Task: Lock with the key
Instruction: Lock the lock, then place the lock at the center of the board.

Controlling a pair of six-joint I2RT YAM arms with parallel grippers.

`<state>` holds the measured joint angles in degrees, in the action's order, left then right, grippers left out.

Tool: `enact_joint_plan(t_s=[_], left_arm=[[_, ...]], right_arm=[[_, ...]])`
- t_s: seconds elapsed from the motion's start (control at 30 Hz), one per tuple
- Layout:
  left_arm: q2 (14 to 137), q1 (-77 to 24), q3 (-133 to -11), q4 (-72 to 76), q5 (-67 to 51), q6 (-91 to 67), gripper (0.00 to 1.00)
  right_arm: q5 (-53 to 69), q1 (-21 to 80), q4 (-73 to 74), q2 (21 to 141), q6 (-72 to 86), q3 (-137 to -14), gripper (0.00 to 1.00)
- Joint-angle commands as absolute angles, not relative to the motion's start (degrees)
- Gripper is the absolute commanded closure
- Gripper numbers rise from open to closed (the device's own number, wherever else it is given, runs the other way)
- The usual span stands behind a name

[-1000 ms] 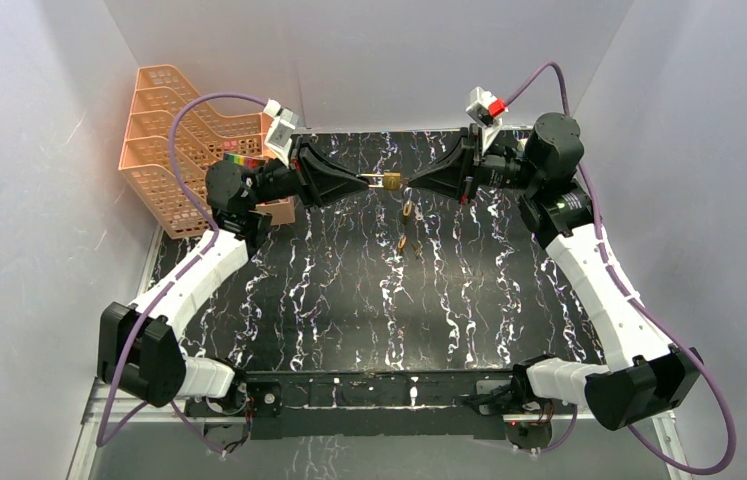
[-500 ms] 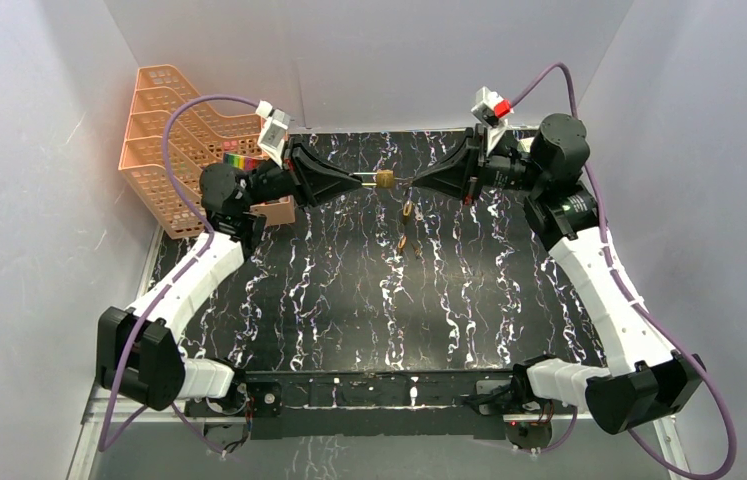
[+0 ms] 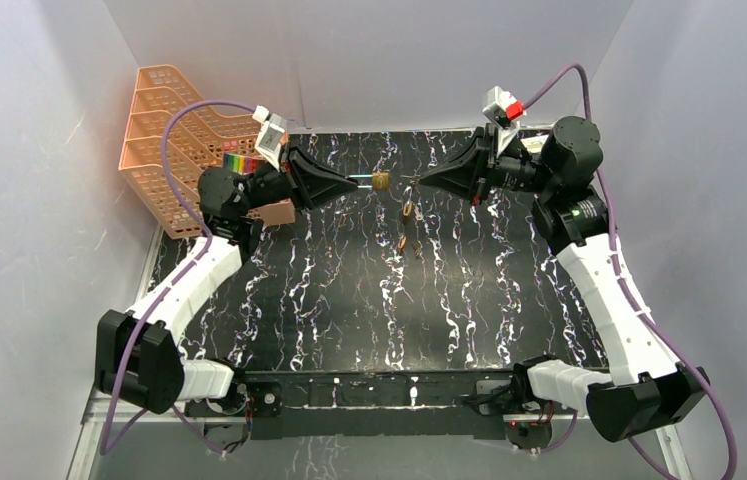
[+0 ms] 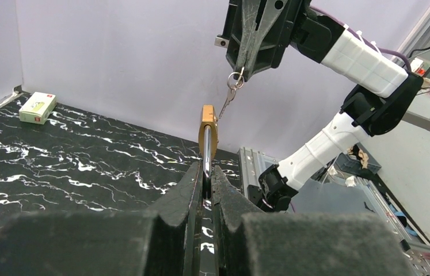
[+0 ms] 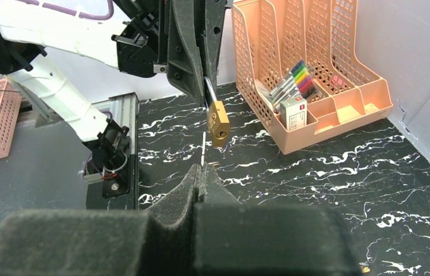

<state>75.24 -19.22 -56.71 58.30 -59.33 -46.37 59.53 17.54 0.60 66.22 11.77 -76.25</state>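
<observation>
The black, white-veined marble table (image 3: 349, 300) lies below both hands. A peach plastic mesh desk organiser (image 3: 164, 130) stands behind the left hand (image 3: 355, 180). That hand is clamped narrow on the steel shackle of a brass padlock (image 4: 208, 123), held clear of the table. The right hand (image 3: 421, 181) faces it and pinches a thin silver key (image 5: 203, 146). The key's tip is just beside the padlock; whether they touch, I cannot tell.

Seen edge-on from the left wrist, the padlock (image 4: 207, 123) hides its keyhole, and the shackle's foot is buried between the fingers of the left gripper (image 4: 204, 168). From the right wrist the key (image 5: 203, 147) is a thin sliver, its head lost inside the right gripper (image 5: 200, 169). From above, two brassy bits (image 3: 406, 212) at the padlock's 6 o'clock are too small to name.
</observation>
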Motion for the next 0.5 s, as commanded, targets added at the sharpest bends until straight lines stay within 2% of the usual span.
enact_joint_plan(t_s=[0.0,0.13,0.3,0.47], left_arm=[[71.9,-18.6,-55.4,59.6,-59.2,-46.0,1.0],[70.8,-18.3,-55.7,52.5,-58.7,-42.6,1.0],[67.9,-18.4,-58.8,31.4,-53.7,-30.2,1.0],[66.4,-19.1,-60.9,16.7,-47.7,-21.7,1.0]], right_arm=[[60.1,16.8,-0.1,64.1,10.8,-76.4,1.0],[59.7,16.2,1.7,63.6,10.6,-76.1,1.0],[56.6,16.0,5.3,64.0,8.9,-76.4,1.0],[49.7,16.0,9.1,65.1,8.0,-77.1,1.0]])
